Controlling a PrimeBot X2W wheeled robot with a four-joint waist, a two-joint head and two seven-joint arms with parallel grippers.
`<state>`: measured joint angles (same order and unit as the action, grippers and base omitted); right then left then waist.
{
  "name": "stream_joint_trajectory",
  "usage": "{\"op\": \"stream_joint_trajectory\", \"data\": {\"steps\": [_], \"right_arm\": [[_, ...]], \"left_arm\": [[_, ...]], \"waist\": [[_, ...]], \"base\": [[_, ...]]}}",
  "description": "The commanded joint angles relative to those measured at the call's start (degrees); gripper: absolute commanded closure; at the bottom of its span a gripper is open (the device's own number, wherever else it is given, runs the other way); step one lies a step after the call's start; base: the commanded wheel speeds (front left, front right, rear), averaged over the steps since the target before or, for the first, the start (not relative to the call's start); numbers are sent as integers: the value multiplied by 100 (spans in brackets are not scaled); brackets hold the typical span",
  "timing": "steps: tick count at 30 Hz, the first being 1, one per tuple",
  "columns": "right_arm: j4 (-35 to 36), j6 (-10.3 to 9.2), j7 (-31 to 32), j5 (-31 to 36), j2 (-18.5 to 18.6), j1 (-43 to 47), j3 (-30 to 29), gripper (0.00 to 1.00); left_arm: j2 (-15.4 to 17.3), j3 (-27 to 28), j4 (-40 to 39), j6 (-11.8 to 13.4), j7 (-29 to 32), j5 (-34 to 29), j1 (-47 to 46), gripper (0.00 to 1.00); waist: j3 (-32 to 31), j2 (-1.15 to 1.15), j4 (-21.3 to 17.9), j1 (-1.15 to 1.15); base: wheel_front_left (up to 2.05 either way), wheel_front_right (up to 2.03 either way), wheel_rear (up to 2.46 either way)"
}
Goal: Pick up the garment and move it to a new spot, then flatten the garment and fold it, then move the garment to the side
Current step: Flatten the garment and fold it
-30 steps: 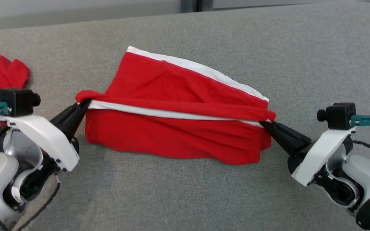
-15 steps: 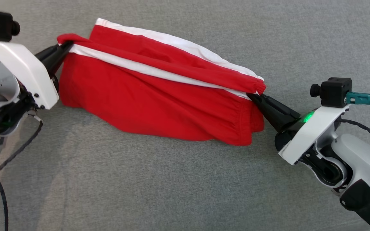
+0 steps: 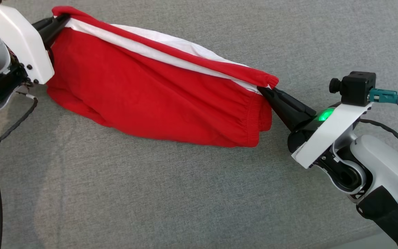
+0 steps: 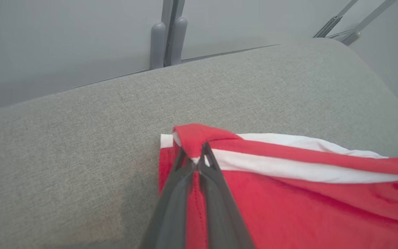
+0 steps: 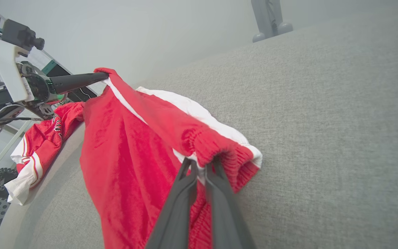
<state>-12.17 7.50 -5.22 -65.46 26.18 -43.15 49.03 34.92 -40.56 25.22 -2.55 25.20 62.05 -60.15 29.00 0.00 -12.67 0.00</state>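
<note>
Left gripper (image 3: 64, 20): jaws clamped on one end of the garment (image 3: 150, 93). Right gripper (image 3: 264, 91): jaws clamped on the opposite end (elastic hem bunched at the tips). The red-and-white garment hangs stretched between both grippers, with its lower edge resting on the grey padded surface (image 3: 185, 193).

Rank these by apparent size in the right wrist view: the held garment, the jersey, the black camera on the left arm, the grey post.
Largest: held garment, nearest the lens.
Next: jersey.
Smallest: black camera and grey post look alike, so they stay unranked.
</note>
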Motion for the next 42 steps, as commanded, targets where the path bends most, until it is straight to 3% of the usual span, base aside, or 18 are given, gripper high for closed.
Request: {"op": "stream_joint_trajectory", "data": {"steps": [1,14,15,17,18,19,20,34,42], "right_arm": [[-7,0,19,27,-19,-25,-37,100],[-338,0,-66,67,-377,-283,-10,98],[-358,1,-78,72,-392,-315,-5,78],[-400,0,-102,73,-403,-347,14,55],[-419,1,-111,70,-406,-357,28,34],[-437,1,-104,65,-407,-366,40,11],[-455,1,-103,69,-400,-382,56,0],[-664,1,-193,-9,-233,-306,115,0],[-463,1,-233,-126,36,90,56,0]], "left_arm": [[-12,2,94,-42,14,-40,-125,100],[-207,-94,801,-185,7,-90,-411,100],[-224,-105,835,-203,5,-92,-429,92],[-268,-132,912,-242,20,-85,-473,11],[-290,-143,948,-252,25,-80,-500,0],[-311,-154,976,-268,40,-70,-516,0],[-338,-168,1000,-294,57,-48,-522,0],[-359,-273,1135,-442,269,232,-282,0],[-74,-394,959,-489,913,629,103,0]], "waist": [[18,0,-54,0],[148,0,-215,0],[153,0,-213,0],[152,0,-200,0],[146,0,-190,0],[137,0,-180,0],[126,0,-167,0],[-308,0,-85,0],[-661,0,-155,0]], "base": [[0,0,0],[0,0,0],[0,0,0],[0,0,0],[0,0,0],[0,0,0],[0,0,0],[0,0,0],[0,0,0]]}}
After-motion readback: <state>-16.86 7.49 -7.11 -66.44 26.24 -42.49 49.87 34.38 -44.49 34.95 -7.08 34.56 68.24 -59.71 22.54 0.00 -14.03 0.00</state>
